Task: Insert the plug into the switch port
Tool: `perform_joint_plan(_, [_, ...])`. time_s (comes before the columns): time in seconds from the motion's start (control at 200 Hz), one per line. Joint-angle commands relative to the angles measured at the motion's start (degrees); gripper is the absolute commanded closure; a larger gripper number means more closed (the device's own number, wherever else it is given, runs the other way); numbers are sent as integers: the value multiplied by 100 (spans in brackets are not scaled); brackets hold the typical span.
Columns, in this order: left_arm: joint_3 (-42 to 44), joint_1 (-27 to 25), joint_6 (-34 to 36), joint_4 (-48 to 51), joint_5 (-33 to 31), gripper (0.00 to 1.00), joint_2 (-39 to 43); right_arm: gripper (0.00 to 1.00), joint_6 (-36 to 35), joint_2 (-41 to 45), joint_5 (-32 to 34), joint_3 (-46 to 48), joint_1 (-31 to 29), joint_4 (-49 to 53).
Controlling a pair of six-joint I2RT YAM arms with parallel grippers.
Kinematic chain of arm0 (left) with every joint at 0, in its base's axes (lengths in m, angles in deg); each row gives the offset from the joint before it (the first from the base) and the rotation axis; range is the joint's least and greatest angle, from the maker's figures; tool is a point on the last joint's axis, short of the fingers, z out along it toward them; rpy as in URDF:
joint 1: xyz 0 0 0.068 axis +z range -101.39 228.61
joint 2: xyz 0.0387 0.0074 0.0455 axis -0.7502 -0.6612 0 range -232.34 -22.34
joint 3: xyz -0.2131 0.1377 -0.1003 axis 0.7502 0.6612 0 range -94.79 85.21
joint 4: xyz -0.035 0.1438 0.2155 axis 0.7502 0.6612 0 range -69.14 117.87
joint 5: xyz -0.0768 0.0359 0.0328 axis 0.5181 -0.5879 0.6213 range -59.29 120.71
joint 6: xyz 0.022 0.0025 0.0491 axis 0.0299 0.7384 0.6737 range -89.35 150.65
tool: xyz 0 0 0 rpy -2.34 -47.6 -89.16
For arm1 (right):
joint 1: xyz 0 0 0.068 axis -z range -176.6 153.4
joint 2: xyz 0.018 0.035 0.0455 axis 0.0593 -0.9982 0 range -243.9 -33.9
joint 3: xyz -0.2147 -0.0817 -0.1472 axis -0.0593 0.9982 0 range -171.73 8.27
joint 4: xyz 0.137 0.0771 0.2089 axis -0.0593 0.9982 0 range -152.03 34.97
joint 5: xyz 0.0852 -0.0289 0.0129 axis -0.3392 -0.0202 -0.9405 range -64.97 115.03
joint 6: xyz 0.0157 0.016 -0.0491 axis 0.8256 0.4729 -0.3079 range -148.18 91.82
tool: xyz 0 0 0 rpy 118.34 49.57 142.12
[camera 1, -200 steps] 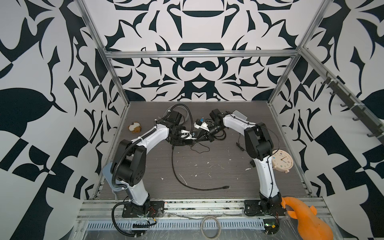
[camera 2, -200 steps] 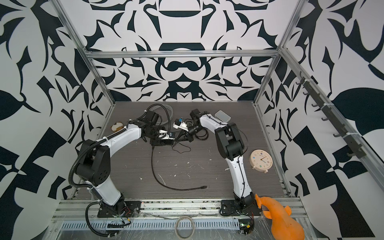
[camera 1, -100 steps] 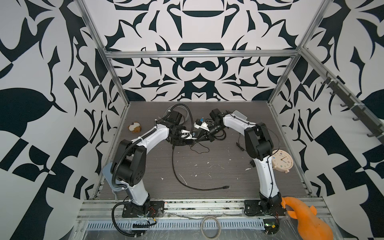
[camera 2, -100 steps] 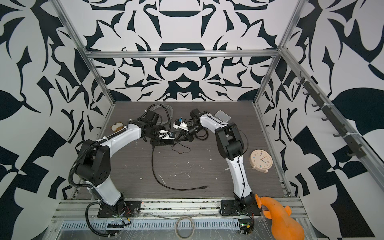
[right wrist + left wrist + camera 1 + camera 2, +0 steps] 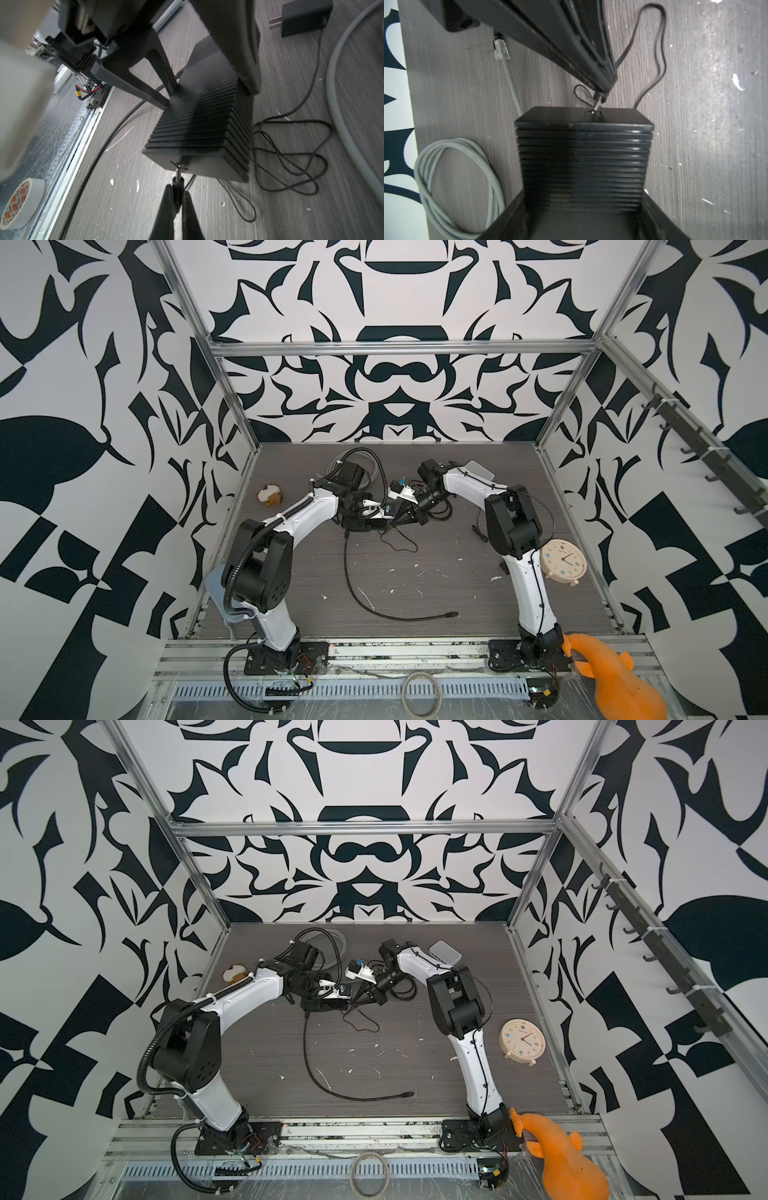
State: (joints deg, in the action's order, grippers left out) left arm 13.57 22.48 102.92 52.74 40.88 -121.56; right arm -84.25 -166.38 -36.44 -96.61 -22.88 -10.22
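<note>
White links [image 5: 307, 510], black joints [image 5: 266, 572], black jaws

Black-and-white patterned walls [image 5: 395, 302], scuffed grey wood-grain floor [image 5: 436, 572]

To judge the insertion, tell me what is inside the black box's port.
The plug's metal tip sits in the port mouth, held by the right gripper. Its depth inside the box is hidden.

Unclear: plug [image 5: 177, 182] tip depth inside switch [image 5: 199, 128] port.
</note>
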Motion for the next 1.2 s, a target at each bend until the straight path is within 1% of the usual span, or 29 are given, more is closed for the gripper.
perform_joint_plan(0.0, [48,-96,129,-68,157,55,188,100,28,81,-169,-258,-42,167])
perform_joint_plan(0.205, [62,-125,207,-79,-8,55,192,100,79,126,-247,-261,-44,195])
perform_joint_plan(0.315, [62,-137,269,-85,-43,55,223,100,79,51,-227,-406,-44,435])
perform_joint_plan(0.45, [62,-215,396,-112,-176,55,228,100,47,-230,-394,-914,-44,1152])
perform_joint_plan(0.67, [104,-424,529,-164,-428,55,223,100,-382,-703,-769,-1723,-44,2387])
perform_joint_plan(0.78, [124,-505,593,-164,-546,55,201,100,-546,-823,-900,-2103,-44,2914])
perform_joint_plan(0.865, [128,-542,639,-164,-623,55,172,100,-588,-823,-897,-2183,-40,3098])
perform_joint_plan(0.95, [89,-536,583,-91,-634,55,121,100,-608,-802,-801,-2029,-35,3092])
perform_joint_plan(1.035, [121,-394,477,-77,-652,55,52,100,-402,-697,-692,-1759,29,2886])
perform_joint_plan(1.115, [248,-255,358,-128,-610,56,46,100,-7,-501,-583,-1276,150,2456])
perform_joint_plan(1.195, [381,-112,233,-178,-521,56,52,96,659,-222,-282,-640,257,1675])
